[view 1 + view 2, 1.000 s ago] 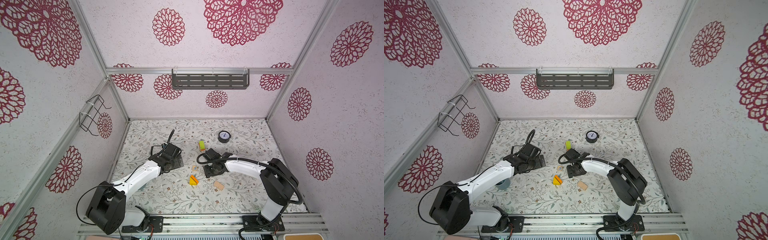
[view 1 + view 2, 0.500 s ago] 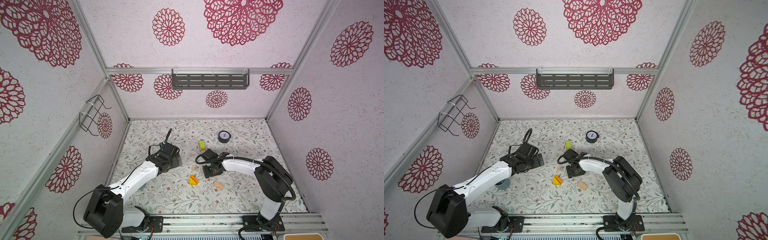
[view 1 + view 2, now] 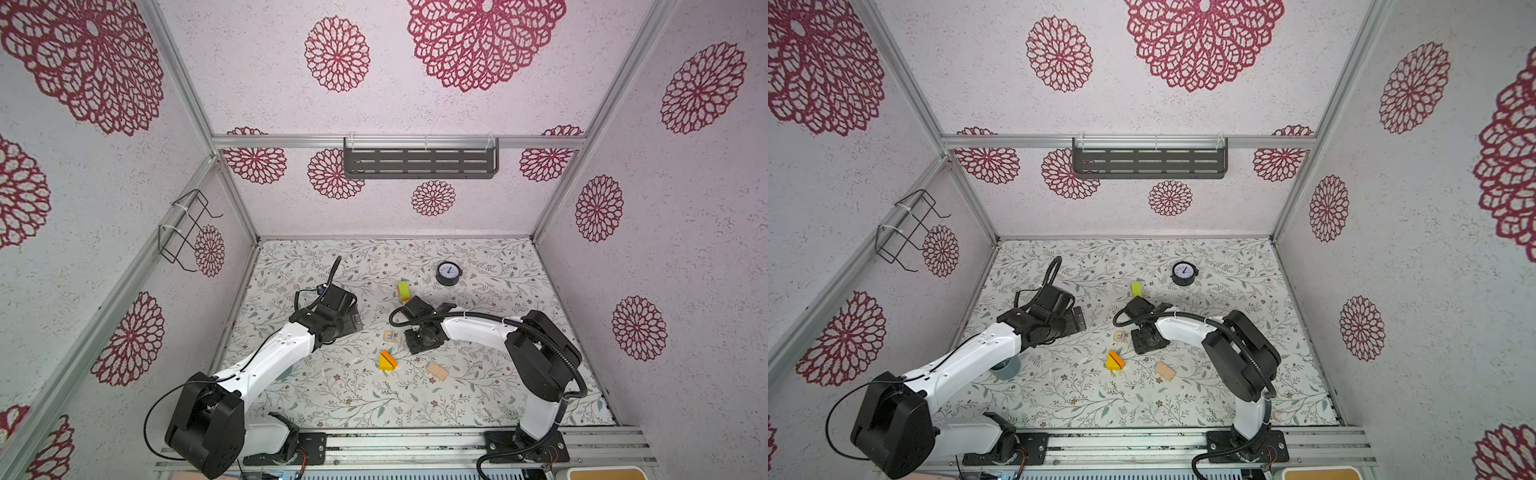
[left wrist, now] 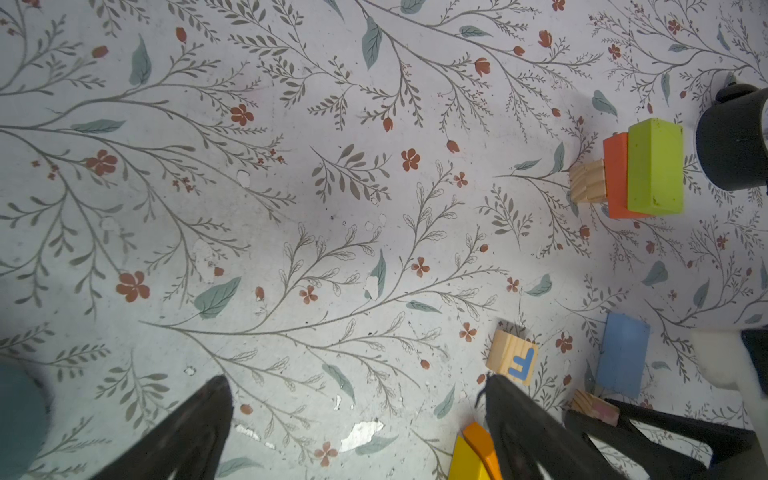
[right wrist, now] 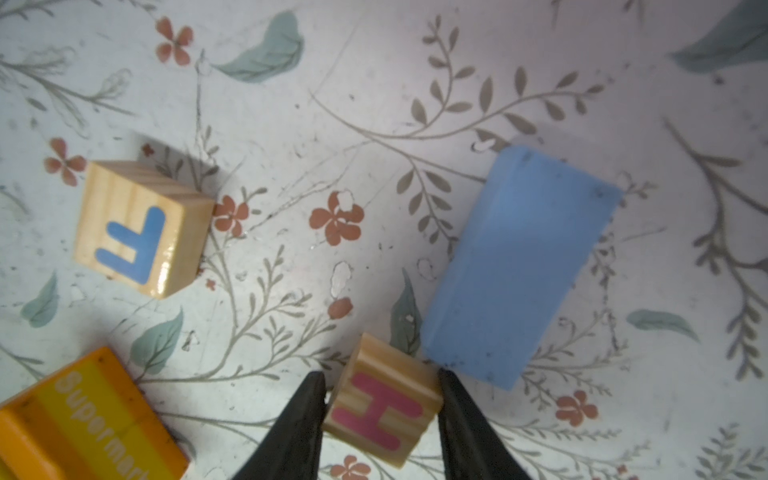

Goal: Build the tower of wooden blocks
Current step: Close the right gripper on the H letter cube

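Tower is 3 high so far: tan block, orange-red, green on top, toward rear edge of desk, near the clock. Approx. a third done. Left to stack: F cube, blue brick, yellow/orange wedges, tan brick nr front edge, H cube. R gripper jaws flank H cube mid-desk; can't tell if clamped. L gripper wide open, empty.
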`<state>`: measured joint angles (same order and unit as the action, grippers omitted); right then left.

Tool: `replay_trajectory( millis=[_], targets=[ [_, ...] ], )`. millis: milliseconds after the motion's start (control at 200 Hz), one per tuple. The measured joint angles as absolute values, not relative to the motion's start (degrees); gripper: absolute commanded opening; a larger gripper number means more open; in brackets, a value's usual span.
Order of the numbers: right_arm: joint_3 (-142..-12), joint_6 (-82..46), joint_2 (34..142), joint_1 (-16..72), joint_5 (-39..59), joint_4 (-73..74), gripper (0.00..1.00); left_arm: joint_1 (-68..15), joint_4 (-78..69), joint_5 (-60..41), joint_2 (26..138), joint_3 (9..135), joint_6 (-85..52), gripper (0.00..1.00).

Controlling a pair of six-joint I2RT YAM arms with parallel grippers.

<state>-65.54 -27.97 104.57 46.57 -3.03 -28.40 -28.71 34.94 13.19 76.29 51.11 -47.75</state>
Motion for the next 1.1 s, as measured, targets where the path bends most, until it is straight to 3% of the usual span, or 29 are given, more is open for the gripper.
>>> replay_trajectory(
  millis=[75,150,750,1101],
  targets=[
    [-65.84,-27.62,104.77,46.57,-3.01,-28.53,0.58,-28.67,34.98,13.19,76.27,51.11,-47.59,0.97],
    [-66.28,-27.44,105.1,46.57,-3.05,-28.73,0.61,-28.6,35.0,13.19,76.29,51.11,-47.57,0.97],
    [-65.63,-30.68,104.77,46.57,-3.03,-27.42,0.59,-27.94,35.09,13.19,75.7,51.11,-47.51,0.97],
    [-64.27,-31.68,103.79,46.68,-3.25,-27.0,0.53,-27.66,35.11,13.17,75.66,51.11,-47.13,0.97]
  ],
)
